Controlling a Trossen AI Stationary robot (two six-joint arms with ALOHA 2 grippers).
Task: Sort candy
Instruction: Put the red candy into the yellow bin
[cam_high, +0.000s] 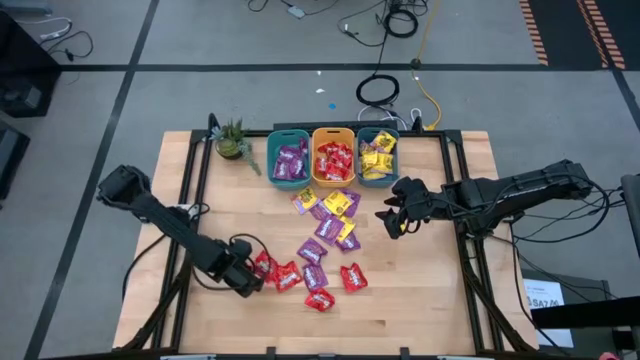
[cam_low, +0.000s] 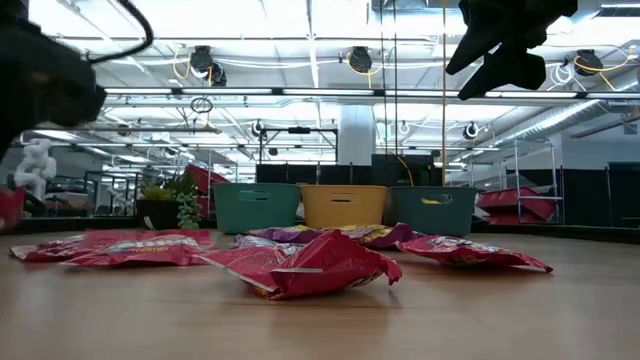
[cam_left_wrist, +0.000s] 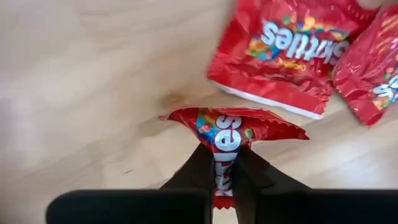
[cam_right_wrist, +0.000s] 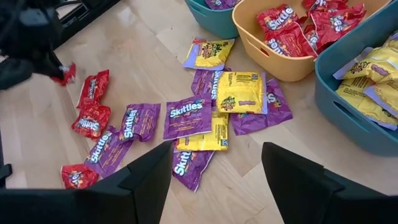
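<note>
Red Skittles packet (cam_left_wrist: 233, 134) pinched by one narrow edge in left hand (cam_high: 247, 277), at 7 o'clock on the surface (cam_high: 420, 300). Thin hold; packet may slip in transit. Right hand (cam_high: 393, 218) spread, hovering at 3 o'clock.

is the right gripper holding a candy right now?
No. The right gripper is open and empty above the loose candy packets on the table.

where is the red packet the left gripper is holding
In the high view it is pinched in the left gripper at the table's front left: the red packet, beside other red packets.
</note>
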